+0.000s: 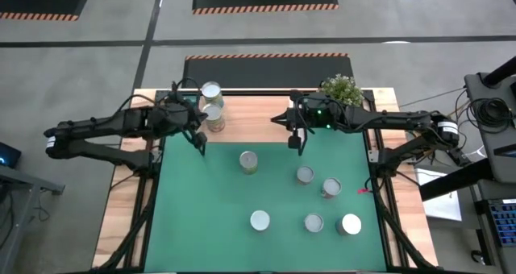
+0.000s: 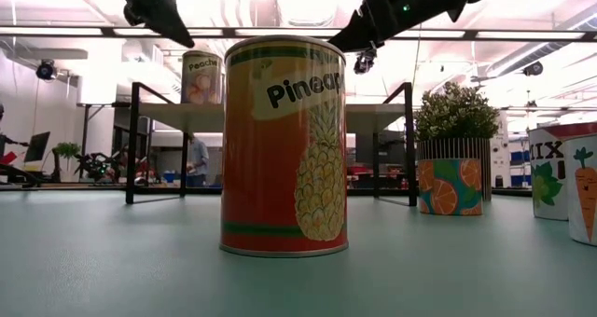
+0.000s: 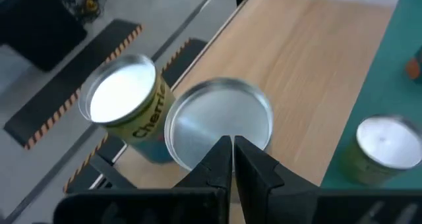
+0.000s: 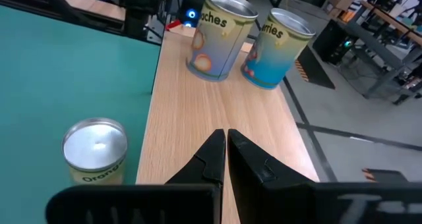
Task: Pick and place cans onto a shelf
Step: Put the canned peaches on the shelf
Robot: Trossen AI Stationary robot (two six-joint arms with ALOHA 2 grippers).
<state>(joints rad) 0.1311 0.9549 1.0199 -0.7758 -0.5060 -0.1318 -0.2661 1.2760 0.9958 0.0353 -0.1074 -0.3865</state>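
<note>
Left gripper (image 1: 199,142) closed tight on nothing, fingers pressed together, hovering at the shelf's (image 1: 258,117) left end just beside the two cans standing there. Left arm stretched in low from the left edge of the counter (image 1: 121,217), elbow bent, wrist angled down toward the cans on the shelf. Seen past the shut fingers (image 3: 227,165) in the left wrist view: a cherries can (image 3: 125,105) and a second can (image 3: 217,122) touching side by side on the light wood.

Right gripper (image 1: 297,141) likewise shut and empty, poised over the shelf right of centre, near the potted plant (image 1: 341,89). Right arm reaching in from the right, forearm nearly level, wrist tipped down.

Six more cans upright on the mat: one (image 1: 248,161) just in front of the shelf, two (image 1: 305,175) (image 1: 331,187) toward the right, three (image 1: 260,220) (image 1: 314,223) (image 1: 351,224) in a near row. Pineapple can (image 2: 284,144) closest to the low camera.
</note>
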